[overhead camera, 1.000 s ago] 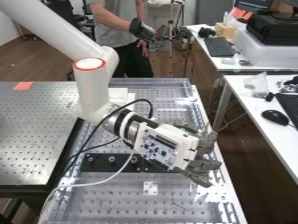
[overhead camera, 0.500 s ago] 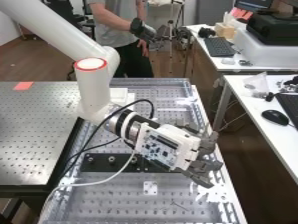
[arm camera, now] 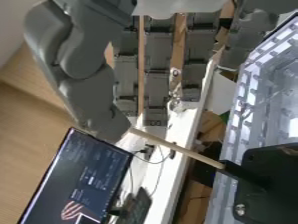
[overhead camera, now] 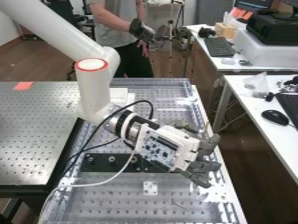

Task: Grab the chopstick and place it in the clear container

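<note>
Hanging at the right-hand edge of the bench, as the high view shows it, the hand points away from the arm, which enters from the upper left. In the wrist view the fingers are extended and nearly straight, side by side with narrow gaps between them; the thumb stands apart from them. The chopstick is visible in the wrist view, a pale, slender stick running at a slant from beside the thumb's tip to a black part, where its other end meets a dark fitting. No finger is curled round it; whether the thumb's tip touches it cannot be told. On the bench, a black plate with round bolts lies crosswise beside the hand, and a small white square piece lies nearer the near edge. A white box sits close to the arm, towards the bench's far edge. A black cable and a white cable run along the left part of the bench. Adjoining on the left is a perforated metal tabletop, with a red patch at its far edge. Well apart on the right, a white desk carries a black mouse and a clear plastic bag. A monitor is also visible in the wrist view.
</note>
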You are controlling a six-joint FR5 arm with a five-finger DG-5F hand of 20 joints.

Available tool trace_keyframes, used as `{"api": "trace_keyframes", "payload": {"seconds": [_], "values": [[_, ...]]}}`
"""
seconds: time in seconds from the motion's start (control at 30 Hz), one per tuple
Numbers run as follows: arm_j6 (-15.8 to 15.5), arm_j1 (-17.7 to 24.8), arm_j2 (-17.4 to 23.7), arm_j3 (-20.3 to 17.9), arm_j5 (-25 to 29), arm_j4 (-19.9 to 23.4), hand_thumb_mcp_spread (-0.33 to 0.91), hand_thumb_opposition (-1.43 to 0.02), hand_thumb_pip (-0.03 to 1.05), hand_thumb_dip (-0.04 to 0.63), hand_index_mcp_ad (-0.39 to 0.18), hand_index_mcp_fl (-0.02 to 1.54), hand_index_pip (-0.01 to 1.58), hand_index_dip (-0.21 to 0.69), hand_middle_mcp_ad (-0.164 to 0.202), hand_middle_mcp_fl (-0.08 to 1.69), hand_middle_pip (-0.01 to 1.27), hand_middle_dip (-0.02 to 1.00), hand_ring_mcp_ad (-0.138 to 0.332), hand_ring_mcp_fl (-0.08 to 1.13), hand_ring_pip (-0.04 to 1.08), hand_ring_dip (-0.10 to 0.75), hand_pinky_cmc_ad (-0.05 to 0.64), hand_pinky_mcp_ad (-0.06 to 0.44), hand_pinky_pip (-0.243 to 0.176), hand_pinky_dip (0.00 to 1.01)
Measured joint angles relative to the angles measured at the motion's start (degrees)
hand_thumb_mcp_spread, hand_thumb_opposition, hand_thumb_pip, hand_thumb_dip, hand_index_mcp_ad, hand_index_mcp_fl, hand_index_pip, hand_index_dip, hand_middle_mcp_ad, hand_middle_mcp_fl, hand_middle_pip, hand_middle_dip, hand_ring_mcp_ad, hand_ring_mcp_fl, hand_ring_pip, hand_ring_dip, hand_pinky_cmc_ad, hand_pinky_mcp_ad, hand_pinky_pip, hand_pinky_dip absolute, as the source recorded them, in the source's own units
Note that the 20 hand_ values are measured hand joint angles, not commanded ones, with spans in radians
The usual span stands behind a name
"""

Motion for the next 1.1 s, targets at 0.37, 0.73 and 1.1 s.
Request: {"api": "trace_keyframes", "payload": {"seconds": [0.37, 0.73, 1.1], "values": [[-0.4, 0.2, -0.5, 0.6, 0.4, 0.1, 0.49, -0.84, 0.68, 0.337, -0.077, 0.42, 1.12, 0.047, -0.01, 0.76, 0.52, 0.69, 0.101, 0.46, 0.09, 0.499, 0.264, 0.258, -0.028, 0.18], [-0.6, 0.1, -0.3, 0.3, 0.2, -0.6, 0.49, -0.84, 0.66, 0.29, -0.077, 0.39, 1.21, 0.047, -0.01, 0.72, 0.58, 0.69, 0.098, 0.46, 0.09, 0.499, 0.26, 0.258, -0.028, 0.18], [-0.8, 0.3, -0.1, 0.1, 0.7, -0.3, 0.48, -0.82, 0.66, 0.286, -0.077, 0.31, 1.32, 0.063, -0.01, 0.65, 0.62, 0.69, 0.098, 0.45, 0.09, 0.499, 0.264, 0.258, -0.028, 0.18]]}}
